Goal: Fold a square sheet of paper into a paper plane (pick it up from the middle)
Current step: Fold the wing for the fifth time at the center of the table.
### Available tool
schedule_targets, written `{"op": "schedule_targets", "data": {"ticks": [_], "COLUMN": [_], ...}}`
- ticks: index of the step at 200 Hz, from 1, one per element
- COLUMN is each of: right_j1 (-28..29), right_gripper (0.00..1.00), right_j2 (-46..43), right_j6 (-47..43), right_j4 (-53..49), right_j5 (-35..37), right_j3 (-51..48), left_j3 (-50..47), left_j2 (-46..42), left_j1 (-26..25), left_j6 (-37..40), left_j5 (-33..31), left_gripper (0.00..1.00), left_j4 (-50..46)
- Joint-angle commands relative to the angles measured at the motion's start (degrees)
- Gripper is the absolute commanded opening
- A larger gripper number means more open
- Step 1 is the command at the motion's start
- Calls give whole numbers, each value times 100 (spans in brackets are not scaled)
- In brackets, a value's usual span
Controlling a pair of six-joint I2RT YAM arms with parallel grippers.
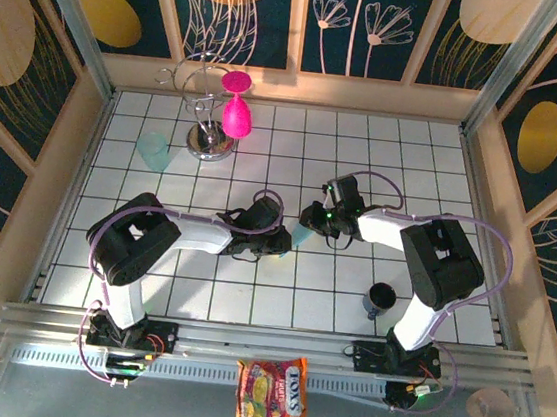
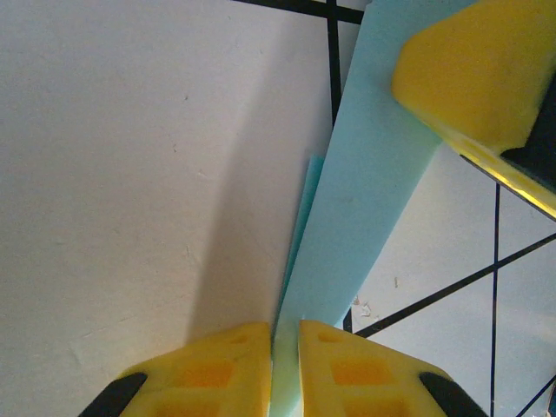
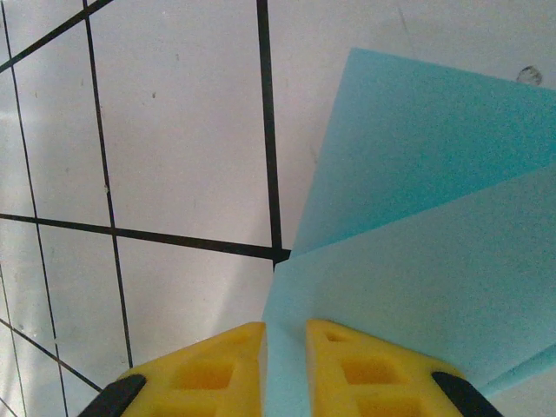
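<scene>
The sheet of paper (image 1: 301, 234) is thin, matte and light blue. It sits near the middle of the table (image 1: 445, 157), between the two arm tips. It is folded: the right wrist view shows one flat layer (image 3: 417, 217) lying over another, with a straight crease running out from near the jaws. From the left wrist it reads as a long narrow strip (image 2: 365, 200) with sharp, straight edges and a second layer just showing behind it.

The left jaws are nearly closed over the paper, with a small gap between smooth yellow pads (image 2: 217, 369). The right jaws stand the same way, their yellow pads (image 3: 365, 369) a little apart over the folded paper. Whether the paper touches the tiles cannot be told.

The table is glossy white tile with thin black grid lines, walled by pale wood. Open tiles surround the sheet on every side.

Counted:
- two arms
- one sheet
- one pink goblet (image 1: 236, 116) on one bent-wire stand (image 1: 209, 142)
- one see-through teal cup (image 1: 154, 152) at far left
- one dark cup (image 1: 381, 299) at near right
- one crinkled sweets bag (image 1: 273, 391) on the near metal ledge

All of them lie well apart from the paper.
</scene>
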Motion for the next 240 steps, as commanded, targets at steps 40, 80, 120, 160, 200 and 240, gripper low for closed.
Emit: {"op": "schedule_targets", "data": {"ticks": [40,80,120,160,200,240], "right_j1": [-50,-72,-106,-124,-144,-143], "right_gripper": [20,18,17,16,15,13], "right_j2": [304,448,425,417,455,549], "right_j6": [-44,-110,-168,-185,-190,-237], "right_j4": [-46,-92,-146,-179,-144,-160], "right_j5": [92,74,47,-3,-83,-163], "right_j3": [-83,-296,-332,-270,-259,-199], "left_j3": [-305,-328,-31,232,482,890], "left_j2": [450,178,-578,-658,-128,298], "left_j1": [-34,-38,-26,-8,-9,-7], "left_j6": [109,98,289,494,450,589], "left_j5": [-120,-217,-627,-366,255,341], "left_gripper": [18,19,24,20,10,4], "left_j4": [-273,-312,-191,61,375,51]}}
